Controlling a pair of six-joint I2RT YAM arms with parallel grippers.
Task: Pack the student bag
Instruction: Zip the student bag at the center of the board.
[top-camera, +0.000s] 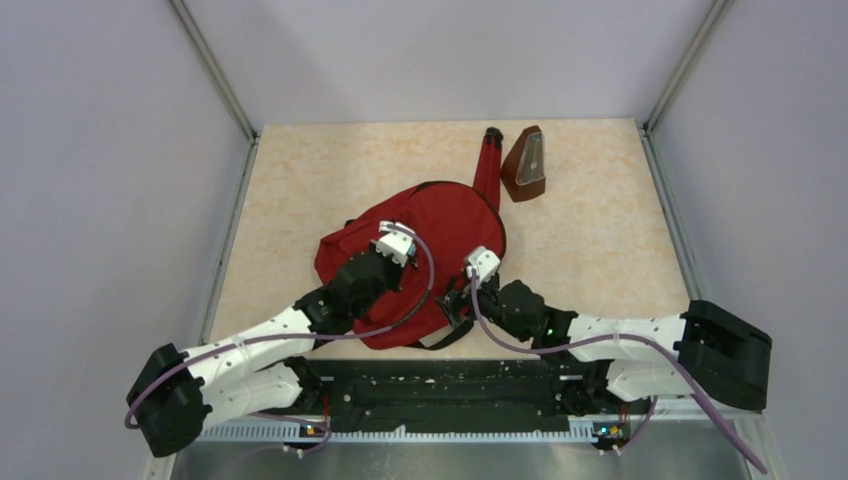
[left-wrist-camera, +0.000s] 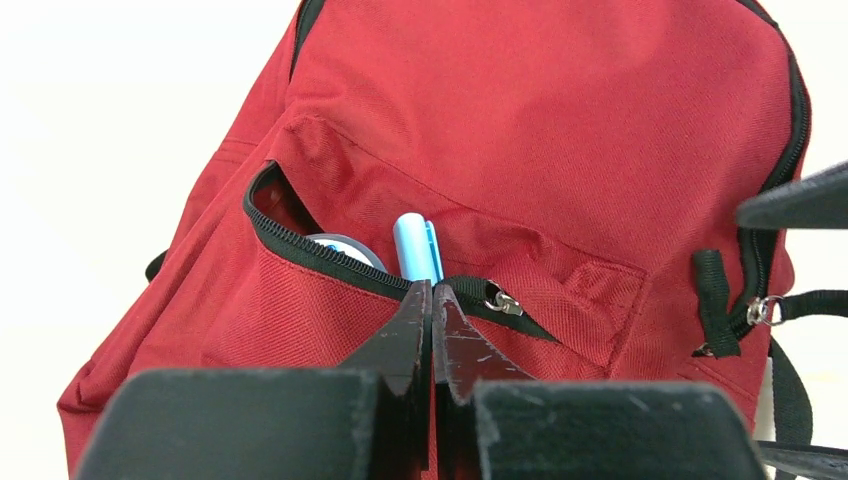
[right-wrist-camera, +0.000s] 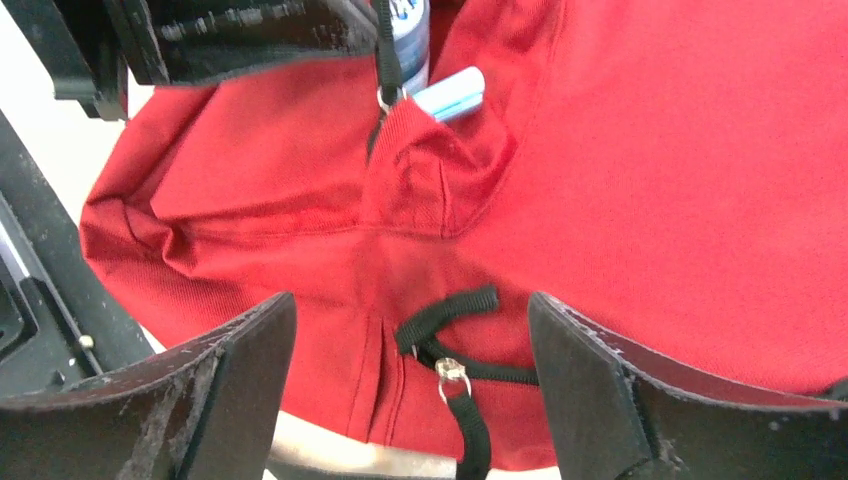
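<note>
We find the soft red fabric backpack (top-camera: 445, 225) lying mid-table, its red padded strap (top-camera: 488, 165) stretching toward 12 o'clock. Our left gripper (left-wrist-camera: 432, 300) sits pinched together at the front pocket's black zipper (left-wrist-camera: 300, 248), and a light blue plastic pen (left-wrist-camera: 415, 245) pokes out just beyond it at 12 o'clock. Our right gripper (right-wrist-camera: 410, 340) hovers spread wide over the bag's fabric.
</note>
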